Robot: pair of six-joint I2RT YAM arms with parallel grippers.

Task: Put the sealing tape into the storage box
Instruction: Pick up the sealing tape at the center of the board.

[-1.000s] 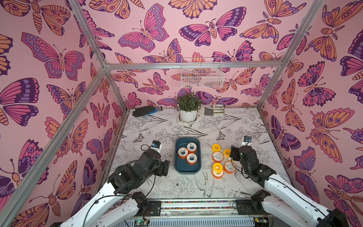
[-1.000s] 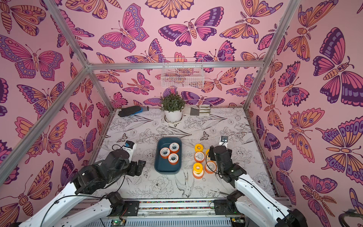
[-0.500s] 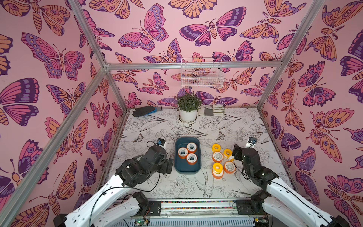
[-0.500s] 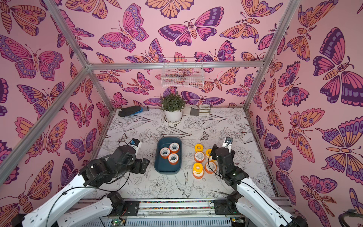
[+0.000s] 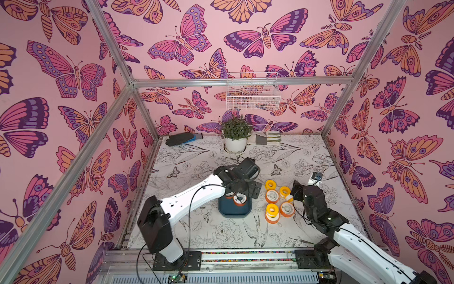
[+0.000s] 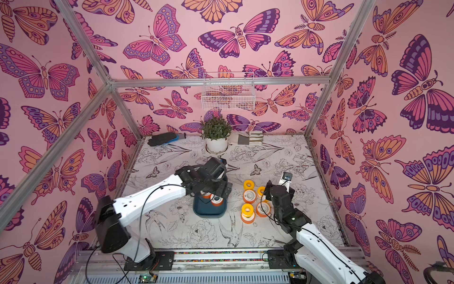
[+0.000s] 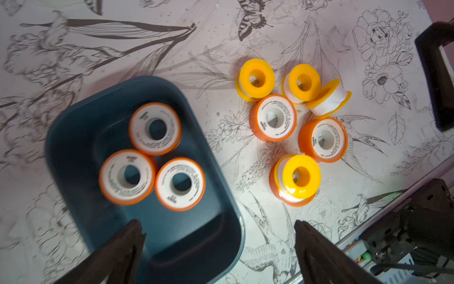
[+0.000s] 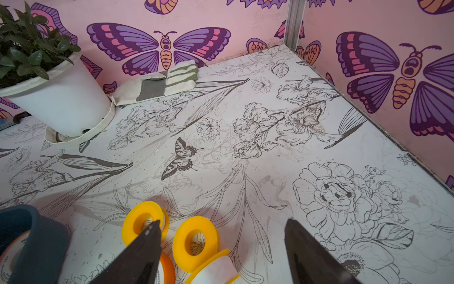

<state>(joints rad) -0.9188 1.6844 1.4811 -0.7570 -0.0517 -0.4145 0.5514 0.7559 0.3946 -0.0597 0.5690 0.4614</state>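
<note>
The left gripper (image 7: 218,227) hangs above the storage box (image 7: 73,147) with its jaws spread wide and nothing between them. In the left wrist view its two dark fingers (image 7: 118,253) frame one end of the box, clear of everything inside. In the storage box, three orange-flanged spools of sealing tape (image 7: 180,184) lie flat with their labels up. They are bunched together in one half, and the half under the fingers shows bare floor. On the table (image 7: 245,37) just beside the storage box, on the right arm's side, the loose spools (image 7: 272,118) sit in a tight cluster. Two yellow ones and two orange ones lie flat, and a tipped spool (image 7: 329,98) leans on edge against a yellow neighbour. A stack (image 7: 301,175) has a yellow spool resting on an orange one. The right gripper (image 8: 223,222) is low over the table on the side of that cluster away from the storage box, with its jaws apart and clamping nothing. In the right wrist view the tipped spool and a flat yellow one show between its spread fingers. A potted plant (image 5: 235,137) stands well beyond the storage box, against the back wall.
</note>
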